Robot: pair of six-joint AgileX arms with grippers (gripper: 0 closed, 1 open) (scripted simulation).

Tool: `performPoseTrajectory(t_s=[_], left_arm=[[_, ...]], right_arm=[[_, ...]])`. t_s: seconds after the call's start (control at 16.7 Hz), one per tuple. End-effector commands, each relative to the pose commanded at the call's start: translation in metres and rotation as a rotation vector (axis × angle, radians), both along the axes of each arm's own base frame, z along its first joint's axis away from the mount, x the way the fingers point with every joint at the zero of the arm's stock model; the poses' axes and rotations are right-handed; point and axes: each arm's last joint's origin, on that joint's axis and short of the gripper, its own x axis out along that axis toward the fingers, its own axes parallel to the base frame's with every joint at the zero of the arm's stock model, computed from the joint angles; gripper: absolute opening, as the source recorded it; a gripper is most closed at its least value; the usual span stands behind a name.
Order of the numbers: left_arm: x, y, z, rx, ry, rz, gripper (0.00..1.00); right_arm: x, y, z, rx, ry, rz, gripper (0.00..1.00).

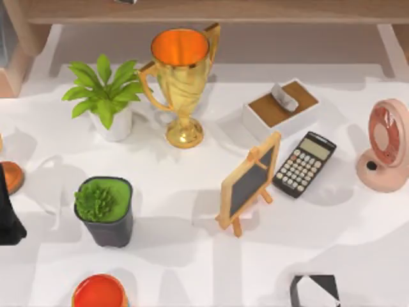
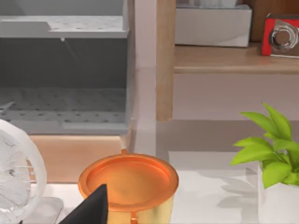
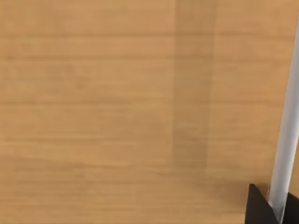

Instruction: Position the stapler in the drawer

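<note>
White tabletop (image 1: 192,256) ran back to a wooden shelf unit (image 1: 211,11), and it was crowded. A white tissue box with a brown top, a tissue sticking out of it, stood right of centre, towards the back. I could see no stapler, and nothing showed the placing done.

My left arm (image 1: 7,217) stood at the table's left edge. The left gripper (image 2: 91,210) hung over a gold cup with an orange top (image 2: 128,179), beside a white fan (image 2: 18,172); I could not tell how its jaws stood. The right gripper (image 3: 274,211) faced a plain wooden panel (image 3: 117,102) with a pale bar (image 3: 287,140) running past its dark tips. Whether the jaws were pinching that bar or were merely beside it could not be told.

Any next reach across the table would call for a high, careful approach. The gold trophy (image 1: 181,77) stood tall to the tissue box's left. The chalkboard easel (image 1: 249,182) and the calculator (image 1: 305,164) lay just in front of the box, and the pink fan (image 1: 386,147) stood to the right. The leafy plant (image 1: 105,96) and the potted succulent (image 1: 104,211) stood well apart on the left.
</note>
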Motion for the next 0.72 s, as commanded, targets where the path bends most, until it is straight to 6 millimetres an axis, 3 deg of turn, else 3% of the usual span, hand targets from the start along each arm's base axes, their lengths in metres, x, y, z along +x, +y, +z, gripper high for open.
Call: performPoseTrajectory(t_s=[0.06,0.72], left_arm=[[0.0,0.0,0.0,0.0,0.0,0.0,1.0],[0.0,0.0,0.0,0.0,0.0,0.0,1.0]], right_arm=[[0.0,0.0,0.0,0.0,0.0,0.0,0.0],[0.0,0.0,0.0,0.0,0.0,0.0,0.83]])
